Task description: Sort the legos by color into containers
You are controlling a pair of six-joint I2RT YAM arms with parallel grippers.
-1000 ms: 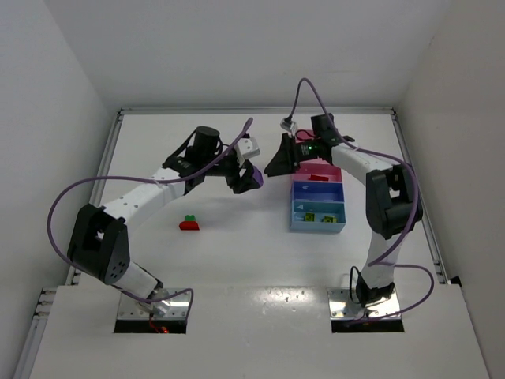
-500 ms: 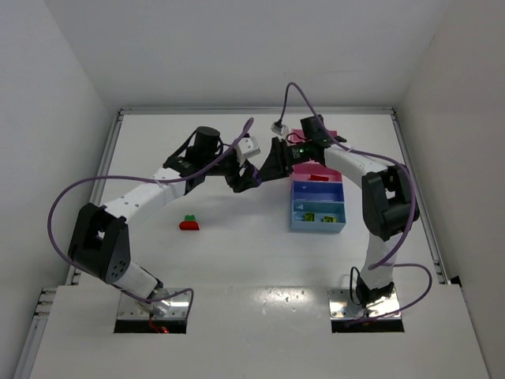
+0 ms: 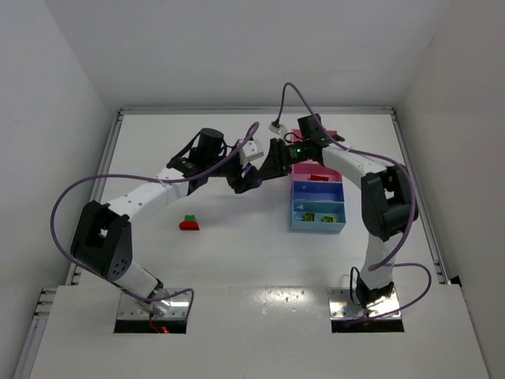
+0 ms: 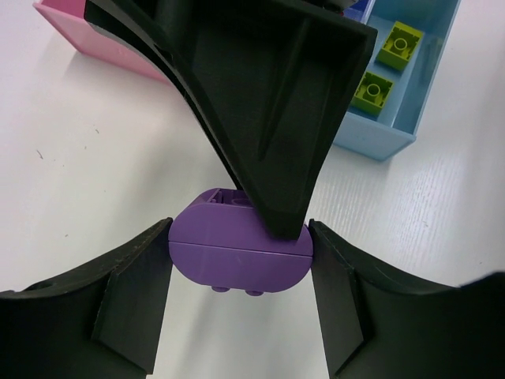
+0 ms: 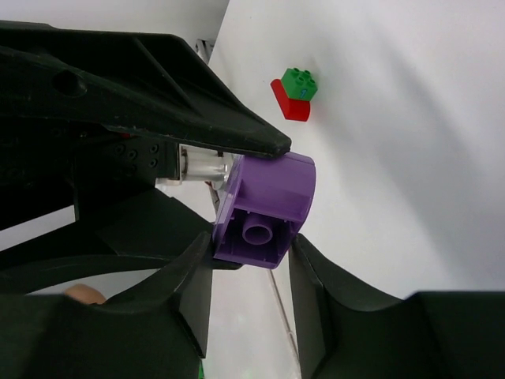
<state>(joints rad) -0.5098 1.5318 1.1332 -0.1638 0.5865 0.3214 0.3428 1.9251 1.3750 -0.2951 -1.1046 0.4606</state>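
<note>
A purple brick (image 3: pixel 252 181) hangs in the air left of the tray (image 3: pixel 292 207). My left gripper (image 3: pixel 246 181) is shut on it, its fingers (image 4: pixel 134 296) on the brick's (image 4: pixel 237 257) two ends. My right gripper (image 3: pixel 265 169) meets it from the right, and its fingers (image 5: pixel 193 288) press the brick's (image 5: pixel 272 197) sides. A red and green joined pair (image 3: pixel 189 223) lies on the table to the left; it also shows in the right wrist view (image 5: pixel 293 96). Two yellow-green bricks (image 4: pixel 384 67) lie in the light blue compartment (image 3: pixel 319 225). A red brick (image 3: pixel 318 178) lies in the smaller pink compartment.
The dark blue compartment (image 3: pixel 317 193) sits between the pink and the light blue ones. The large pink compartment (image 4: pixel 87 35) is the far end of the tray. Both arms reach across the table's far middle, and purple cables loop above them.
My left gripper held the purple brick nearly still. My right gripper swung left from over the tray to meet it, and its fingers now sit on the brick.
</note>
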